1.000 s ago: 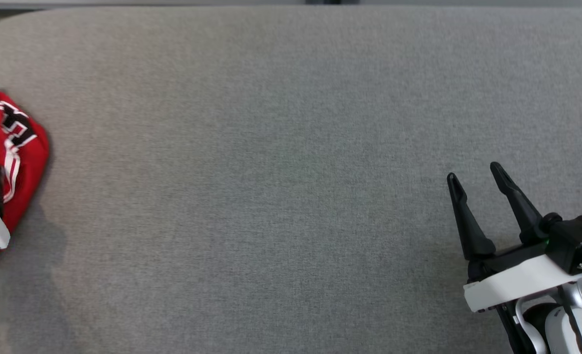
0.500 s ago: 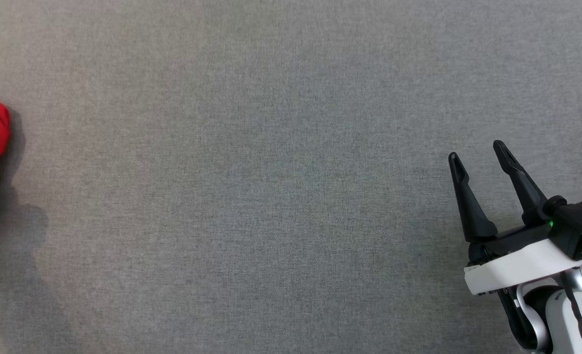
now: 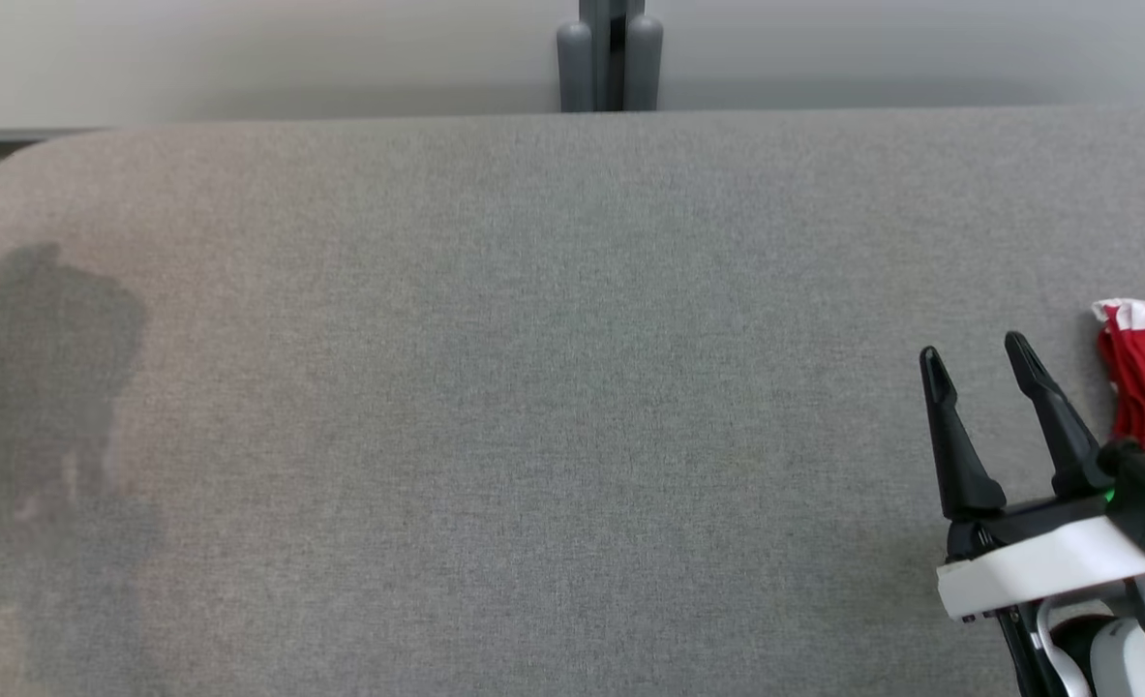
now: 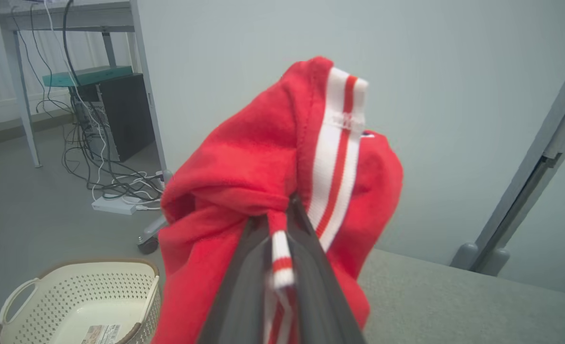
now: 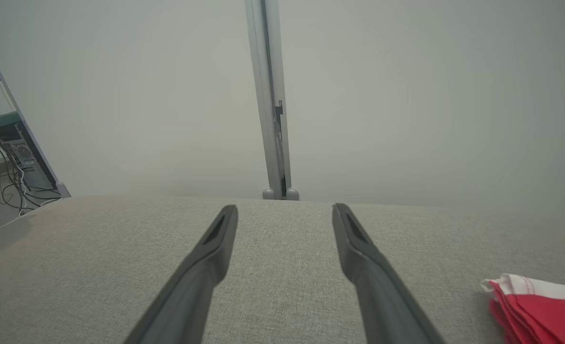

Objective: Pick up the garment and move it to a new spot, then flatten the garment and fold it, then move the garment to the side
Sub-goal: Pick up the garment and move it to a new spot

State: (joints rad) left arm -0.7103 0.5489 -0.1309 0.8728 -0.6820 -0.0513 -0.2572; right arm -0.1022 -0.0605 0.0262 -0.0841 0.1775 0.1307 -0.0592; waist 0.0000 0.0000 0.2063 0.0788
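Pickup looks done: the left gripper (image 4: 289,206) has its jaws clamped on the red garment (image 4: 263,157), lifted clear of the tabletop (image 3: 533,387) at its left end. The right gripper (image 3: 973,348) has its jaws wide and empty above the tabletop's right part. Placing, flattening, folding and setting aside are left

The garment (image 4: 253,162) is soft red cloth with a white band carrying a red stripe. It is bunched into a crumpled lump, gripped at a fold between the pressed-together fingertips of the left claw (image 4: 293,205). It bulges above and to both sides of them, with the striped band running up past the tips.
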